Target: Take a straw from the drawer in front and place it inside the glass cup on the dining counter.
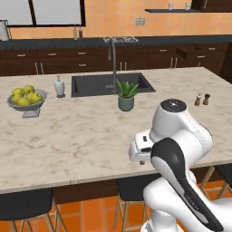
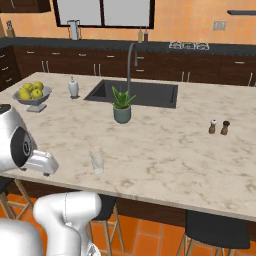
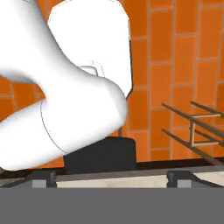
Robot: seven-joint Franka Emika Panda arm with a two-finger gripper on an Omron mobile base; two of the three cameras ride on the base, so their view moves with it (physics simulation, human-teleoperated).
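Closest to the base cameras stands the white arm (image 1: 181, 154), bent over the front edge of the dining counter (image 1: 81, 136). Its hand reaches to this edge in the left base view and is seen at the lower left in the right base view.

From the hand view, the gripper (image 3: 111, 178) is released: its two dark fingertips (image 3: 43, 177) stand wide apart. A thin pale line runs between them, but it is the counter edge, not the straw, so I cannot say where the straw is. Behind them are orange floor tiles and a black stool seat (image 3: 100, 155).

On the counter the glass cup (image 2: 97, 162) stands upright near the front edge, just beside the hand. Farther back, a potted plant (image 2: 121, 106) stands in front of the dark sink (image 2: 145, 92). A bowl of lemons (image 2: 34, 95) and a white soap bottle (image 2: 73, 87) are at the left, and two small shakers (image 2: 219, 127) at the right, well apart from the cup.

Among the dark cabinets at the far wall, one drawer (image 1: 186, 52) is pulled out.
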